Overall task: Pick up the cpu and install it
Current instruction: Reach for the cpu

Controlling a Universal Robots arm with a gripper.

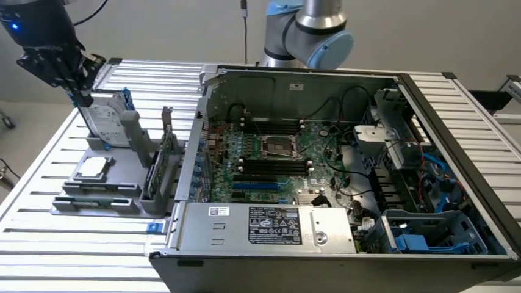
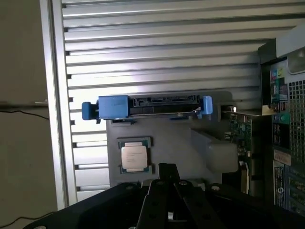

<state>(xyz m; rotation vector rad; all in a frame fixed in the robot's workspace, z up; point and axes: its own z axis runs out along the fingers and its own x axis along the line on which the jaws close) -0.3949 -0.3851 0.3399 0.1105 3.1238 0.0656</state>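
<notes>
Exterior view: found the tool (image 1: 82, 96) poised over the far end of the grey holder (image 1: 130, 180), just above the hard drive (image 1: 106, 122) standing upright in that holder. Read the tool (image 2: 168, 169) in the wrist view as pinched narrow, gripping nothing. Spotted the cpu (image 1: 95, 166) lying flat in a low pocket of the holder, nearer than the hard drive, untouched and apart from the tool. Noted the computer case (image 1: 309, 74) beside the holder on the slatted surface (image 1: 45, 159), and the socket (image 1: 277, 146) inside the case, well apart from the holder.

Feared landing flat on the cpu's metal top instead of straddling its edges, with the tool so narrow. Feared clipping the hard drive too, given its place just beside any way down to the pocket. Judged so thin a chip easy to tilt or drop from a shallow edge grip. Worried about bent socket contacts from a skewed or forced seating.
</notes>
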